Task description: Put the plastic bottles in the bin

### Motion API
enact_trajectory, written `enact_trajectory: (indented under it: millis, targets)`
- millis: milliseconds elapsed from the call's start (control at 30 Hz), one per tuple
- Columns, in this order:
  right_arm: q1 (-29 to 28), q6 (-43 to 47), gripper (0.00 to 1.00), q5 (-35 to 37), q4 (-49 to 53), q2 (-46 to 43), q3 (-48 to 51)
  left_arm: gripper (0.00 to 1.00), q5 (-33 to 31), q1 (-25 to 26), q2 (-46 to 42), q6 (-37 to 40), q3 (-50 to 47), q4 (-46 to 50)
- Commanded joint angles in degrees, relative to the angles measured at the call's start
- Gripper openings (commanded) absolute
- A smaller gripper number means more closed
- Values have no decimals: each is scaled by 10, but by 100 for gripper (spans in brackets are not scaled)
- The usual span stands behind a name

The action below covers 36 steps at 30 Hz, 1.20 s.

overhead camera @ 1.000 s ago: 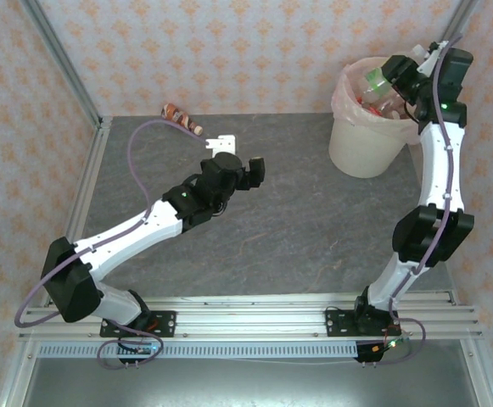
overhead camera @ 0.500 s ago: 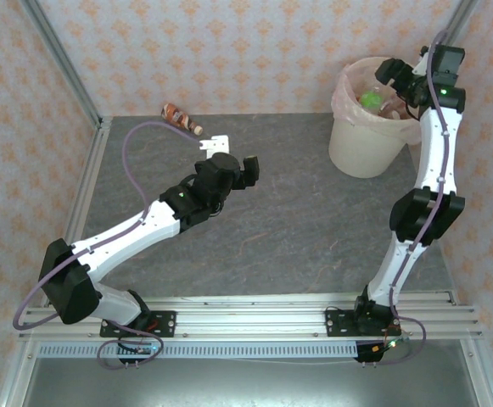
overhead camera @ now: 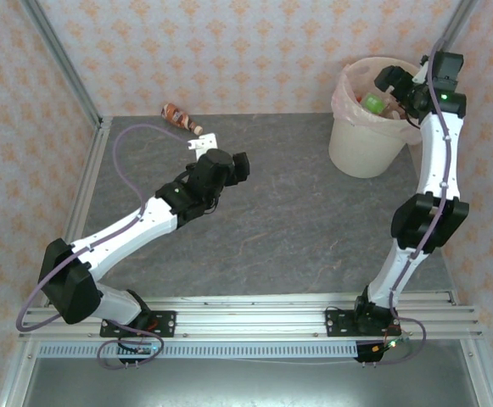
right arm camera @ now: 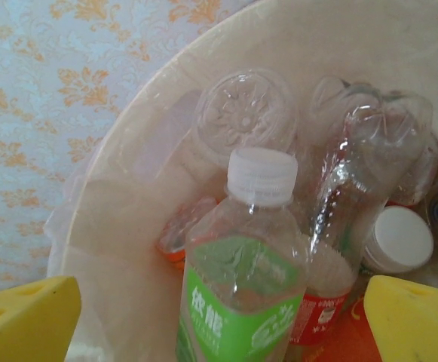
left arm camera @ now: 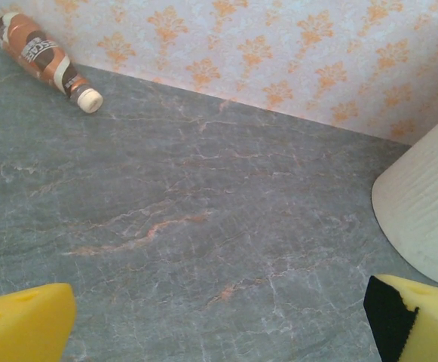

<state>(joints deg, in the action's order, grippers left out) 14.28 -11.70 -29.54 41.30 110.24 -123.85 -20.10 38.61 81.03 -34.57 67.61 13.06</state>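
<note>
Now, my right gripper (right arm camera: 219, 328) hangs over the bin (right arm camera: 120, 226) w/ pads wide apart, gripping nothing. The green-label bottle (right arm camera: 241, 294) lies loose inside on top of other bottles, so that side looks done. Step in hand, I'd say, is the brown bottle (left arm camera: 44, 59). It lies on its side on the table (left arm camera: 203, 226) at the far left, just by the wall (left arm camera: 279, 45), white cap pointing toward me & right, well apart from the bin. My left gripper (left arm camera: 219, 332) is wide open too, empty, aimed roughly that way but not near. To do it well:
- Swing left & turn the wrist so the pads straddle the body crosswise, not lengthwise.
- Come in from the near side, b/c the wall leaves little room behind.
- Take it mid-body, not at cap or neck.
- Close gently, since it's round & prob. rolls.
- Keep the right arm out of the bin mouth for the drop.
</note>
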Motion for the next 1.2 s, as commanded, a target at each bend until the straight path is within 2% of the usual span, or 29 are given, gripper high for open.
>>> enact_trajectory:
  millis: [0,333,633,867,967,1033,1167]
  targets:
    - [-8,-16,99,-8,-62,-61,40,100,-11,-16,10,-37,-8,24]
    - [-29,-37,99,-28,-147,-150,158,100,-12,-47,5,-100,-27,32]
    - [-113,-65,99,-70,-269,-241,306,100,6,-69,22,-140,-23,50]
    - [-184,22,99,-61,-250,-290,357,100,21,-78,46,-165,-8,69]
    - [-204,-35,99,-35,-273,-300,394,100,22,-87,67,-173,13,96]
    - [-210,-67,99,-48,-299,-303,423,100,21,-94,85,-179,33,117]
    - [-235,-39,99,-71,-334,-308,470,100,16,-111,128,-186,81,152]
